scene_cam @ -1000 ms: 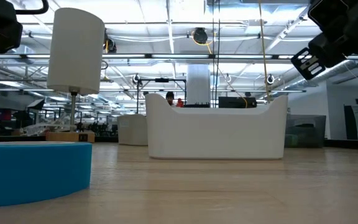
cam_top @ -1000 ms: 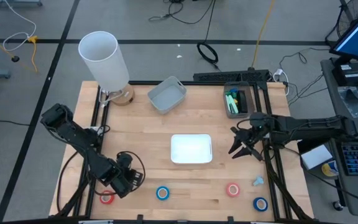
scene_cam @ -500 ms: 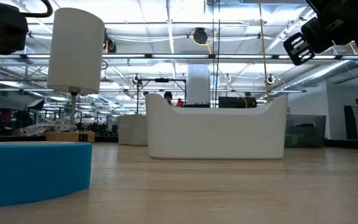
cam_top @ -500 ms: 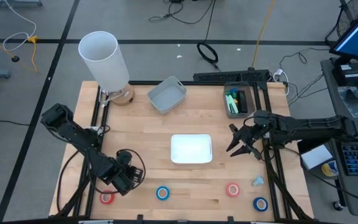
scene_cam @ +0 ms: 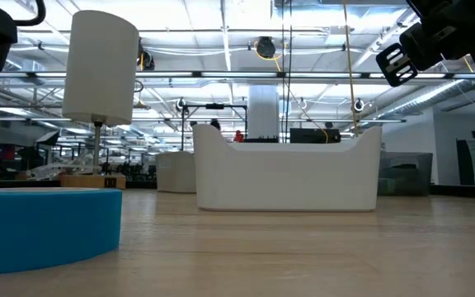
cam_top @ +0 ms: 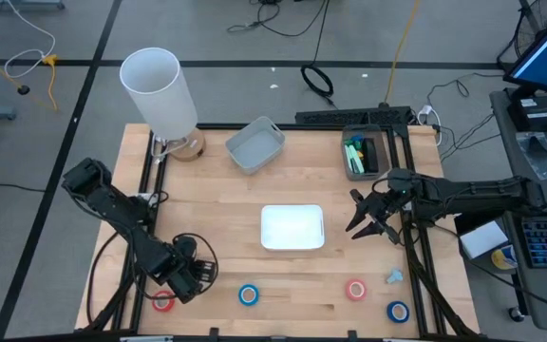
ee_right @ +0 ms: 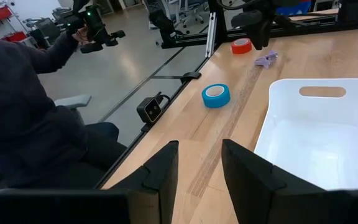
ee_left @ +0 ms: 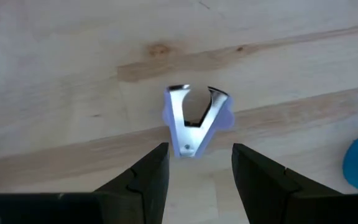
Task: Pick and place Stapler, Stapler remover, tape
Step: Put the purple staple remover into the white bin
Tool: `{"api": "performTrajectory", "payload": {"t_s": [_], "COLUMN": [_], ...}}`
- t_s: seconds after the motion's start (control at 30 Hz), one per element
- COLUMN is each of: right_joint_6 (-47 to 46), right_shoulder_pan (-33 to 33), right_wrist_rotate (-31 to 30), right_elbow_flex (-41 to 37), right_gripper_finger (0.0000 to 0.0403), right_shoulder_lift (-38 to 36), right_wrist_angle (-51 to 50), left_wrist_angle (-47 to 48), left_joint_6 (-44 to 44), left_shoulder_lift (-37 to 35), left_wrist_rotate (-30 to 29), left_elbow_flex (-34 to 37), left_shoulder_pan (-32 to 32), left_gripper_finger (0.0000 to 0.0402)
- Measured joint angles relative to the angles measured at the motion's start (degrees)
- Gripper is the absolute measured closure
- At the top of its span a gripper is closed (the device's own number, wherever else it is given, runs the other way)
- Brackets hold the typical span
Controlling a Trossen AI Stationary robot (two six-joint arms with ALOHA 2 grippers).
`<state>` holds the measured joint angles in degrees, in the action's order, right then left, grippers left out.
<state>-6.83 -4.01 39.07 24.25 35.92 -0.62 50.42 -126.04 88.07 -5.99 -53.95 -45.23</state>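
The staple remover (ee_left: 196, 121) looks light and stiff, with smooth metal claws and pale purple plastic wings; it would likely skid if nudged, so taking it across the wings seems safest. It lies on the bench (cam_top: 330, 180) near the left front corner, just ahead of the left gripper (ee_left: 196, 163), whose fingers stand apart, wide enough to straddle it, holding nothing. The right gripper (cam_top: 367, 220) hovers right of the white tray (cam_top: 292, 227), open and empty. Red tape (cam_top: 163, 301) lies close by
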Motion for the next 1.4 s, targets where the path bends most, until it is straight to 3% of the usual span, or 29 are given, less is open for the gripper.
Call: {"api": "performTrajectory", "payload": {"t_s": [0.6,0.87,1.13,1.4], "right_joint_6": [0.46,0.45,0.42,0.29], "right_shoulder_pan": [0.00,-0.02,-0.02,-0.02], "right_wrist_rotate": [-0.02,-0.01,0.00,0.00], "right_elbow_flex": [0.00,0.00,0.00,0.00], "right_gripper_finger": [0.0289,0.0289,0.0289,0.0289], "right_shoulder_lift": [0.00,-0.02,-0.02,-0.02], "right_wrist_angle": [-0.03,-0.04,-0.04,-0.04], "left_wrist_angle": [3.98,3.38,3.57,4.58], "left_joint_6": [-3.78,-3.73,-3.94,-4.38], "left_shoulder_lift": [0.15,6.32,8.00,8.04], "left_wrist_rotate": [-0.90,1.67,-1.97,-1.71], "left_elbow_flex": [0.00,0.00,-0.02,-0.02], "left_shoulder_pan": [-0.52,-0.48,-0.44,-0.44], "left_gripper_finger": [0.0229,0.0229,0.0229,0.0229]}}
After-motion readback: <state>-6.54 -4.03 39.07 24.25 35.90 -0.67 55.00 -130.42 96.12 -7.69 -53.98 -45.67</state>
